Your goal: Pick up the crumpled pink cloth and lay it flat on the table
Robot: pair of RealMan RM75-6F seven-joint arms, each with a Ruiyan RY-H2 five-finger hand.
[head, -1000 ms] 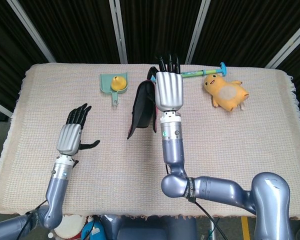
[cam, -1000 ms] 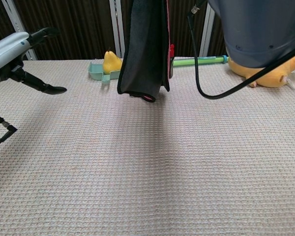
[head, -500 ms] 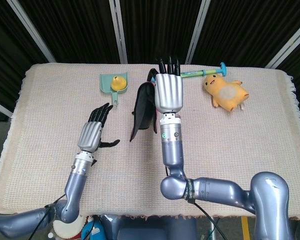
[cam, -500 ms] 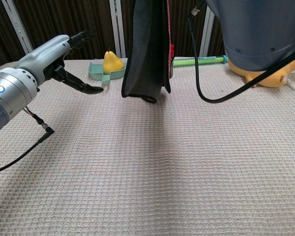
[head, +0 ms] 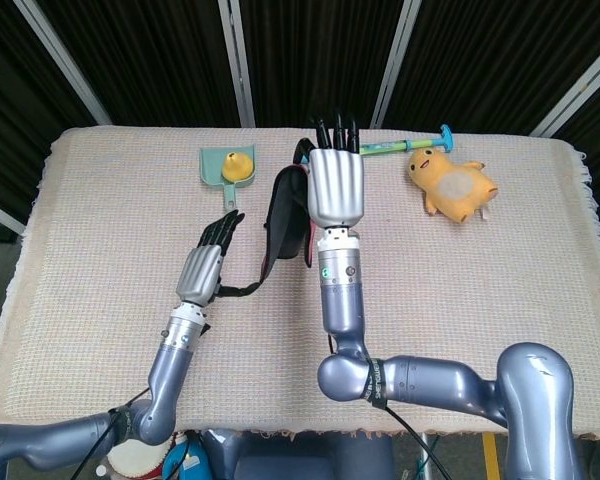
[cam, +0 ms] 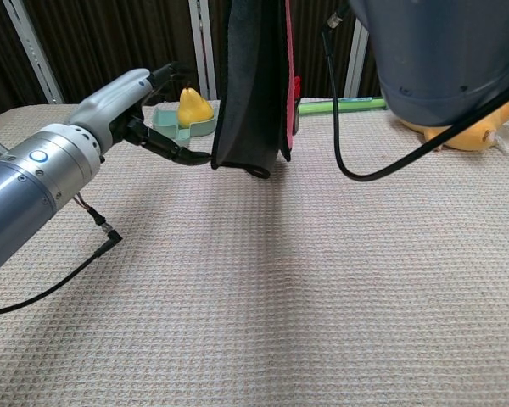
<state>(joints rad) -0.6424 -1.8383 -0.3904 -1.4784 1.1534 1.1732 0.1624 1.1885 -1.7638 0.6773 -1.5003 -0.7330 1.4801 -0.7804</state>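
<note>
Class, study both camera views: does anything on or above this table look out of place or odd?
The cloth hangs lifted from the right hand, showing mostly dark with only a pink edge, still folded rather than flat. The left hand is open, its thumb at the cloth's lower corner. Nothing looks spilled or damaged.

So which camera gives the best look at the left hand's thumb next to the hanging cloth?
The chest view: the left hand shows side-on, its thumb tip at the cloth bottom corner. The head view looks down on the hand's back; the thumb reaches the cloth edge, contact unclear.
</note>
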